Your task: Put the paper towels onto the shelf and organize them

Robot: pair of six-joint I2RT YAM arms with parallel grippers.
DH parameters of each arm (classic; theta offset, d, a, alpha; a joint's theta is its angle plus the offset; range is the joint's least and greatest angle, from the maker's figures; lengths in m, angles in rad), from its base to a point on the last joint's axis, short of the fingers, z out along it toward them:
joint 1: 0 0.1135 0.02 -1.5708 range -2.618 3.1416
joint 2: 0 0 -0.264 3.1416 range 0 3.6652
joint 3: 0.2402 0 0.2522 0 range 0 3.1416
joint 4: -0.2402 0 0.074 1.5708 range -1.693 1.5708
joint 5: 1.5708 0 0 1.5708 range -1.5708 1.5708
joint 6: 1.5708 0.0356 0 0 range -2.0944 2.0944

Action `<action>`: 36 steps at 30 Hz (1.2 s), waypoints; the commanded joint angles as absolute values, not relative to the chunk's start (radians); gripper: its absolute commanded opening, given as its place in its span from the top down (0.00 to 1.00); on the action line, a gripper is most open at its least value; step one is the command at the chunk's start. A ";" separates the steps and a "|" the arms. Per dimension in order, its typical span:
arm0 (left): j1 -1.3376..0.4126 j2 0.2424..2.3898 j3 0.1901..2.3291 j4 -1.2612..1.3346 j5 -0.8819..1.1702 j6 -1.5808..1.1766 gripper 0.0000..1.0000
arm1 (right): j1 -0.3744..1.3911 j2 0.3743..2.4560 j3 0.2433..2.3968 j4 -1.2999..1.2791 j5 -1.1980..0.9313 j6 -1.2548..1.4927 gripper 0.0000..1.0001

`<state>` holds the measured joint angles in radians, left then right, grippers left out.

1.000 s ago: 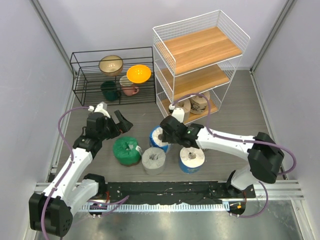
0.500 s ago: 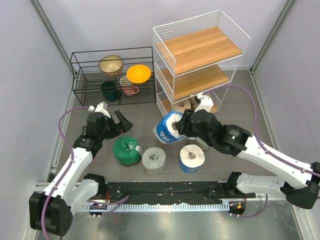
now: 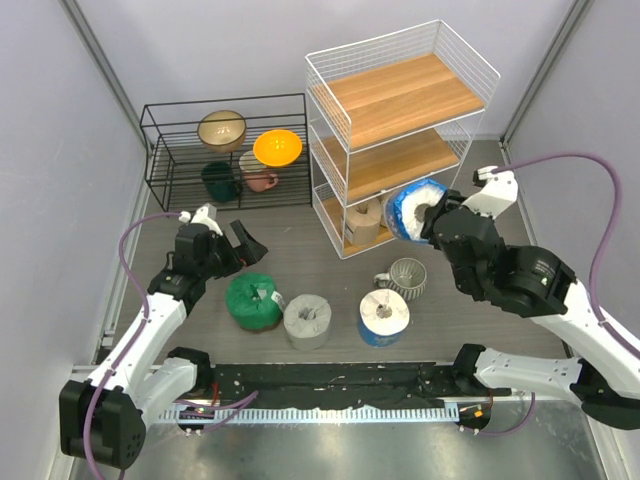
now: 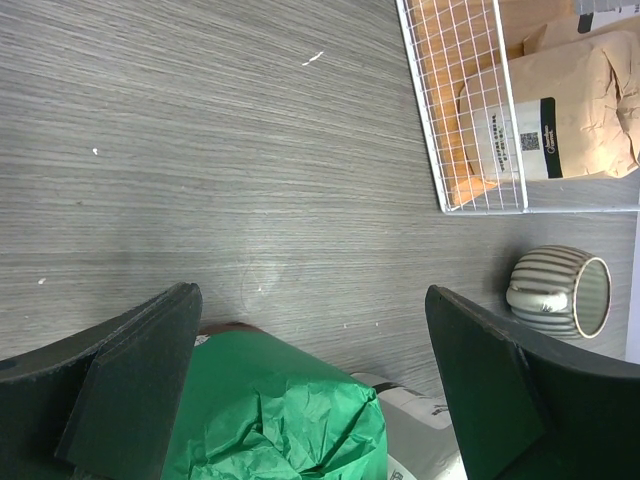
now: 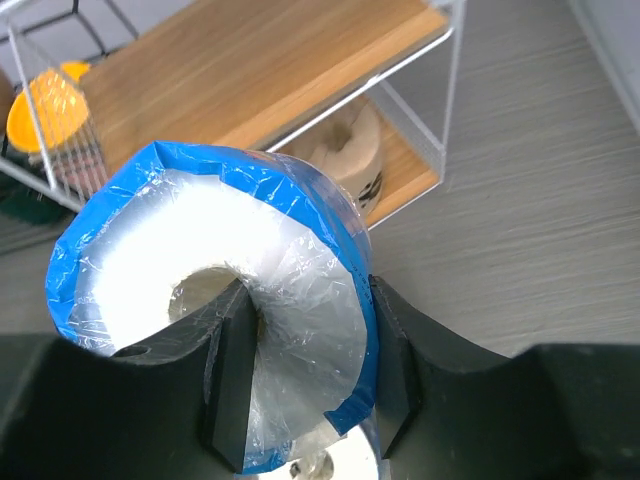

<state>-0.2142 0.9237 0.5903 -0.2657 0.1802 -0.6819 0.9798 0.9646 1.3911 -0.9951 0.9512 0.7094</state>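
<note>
- Grey wood-grain tabletop (image 3: 290,225) boxed in by pale walls, and both arms are out over it.
- The right gripper (image 5: 310,345) is clamped on a blue-wrapped roll (image 3: 414,209). One finger is down the hollow core and the other presses the outside of the wrap.
- That roll is off the table, tipped with its open end towards the overhead camera, right at the front of the shelf (image 3: 400,95) by its lower tiers. Whether it touches the wire, I can't tell.
- On the shelf's bottom board, a tan roll (image 3: 368,218) sits just left of the held one. The top board is bare wood.
- Down on the table there's a row of three, standing on end: green roll (image 3: 253,300), grey roll (image 3: 307,320) close beside it, then the second blue-wrapped roll (image 3: 384,317).
- A ribbed mug (image 3: 405,277) stands upright just behind that last roll, between it and the shelf.
- The left gripper (image 4: 312,310) has its jaws spread wide with nothing between them, hovering by the green roll's far edge and apart from it.
- Back left is a low black rack (image 3: 160,150) with bowls on it, including an orange bowl (image 3: 277,147).
</note>
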 commanded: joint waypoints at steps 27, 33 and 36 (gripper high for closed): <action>-0.216 0.925 0.601 -0.233 0.204 -0.689 0.00 | 0.520 1.066 1.419 -0.588 0.690 0.453 0.76; -0.218 0.927 0.603 -0.233 0.207 -0.690 0.00 | 0.460 1.101 1.450 -0.572 0.617 0.440 0.76; -0.218 0.927 0.601 -0.232 0.206 -0.690 0.00 | 0.445 1.127 1.473 -0.571 0.588 0.434 0.76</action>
<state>-0.2142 0.9337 0.5903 -0.2657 0.1848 -0.6819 0.4660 1.1084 1.4029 -0.6731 0.6464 0.4465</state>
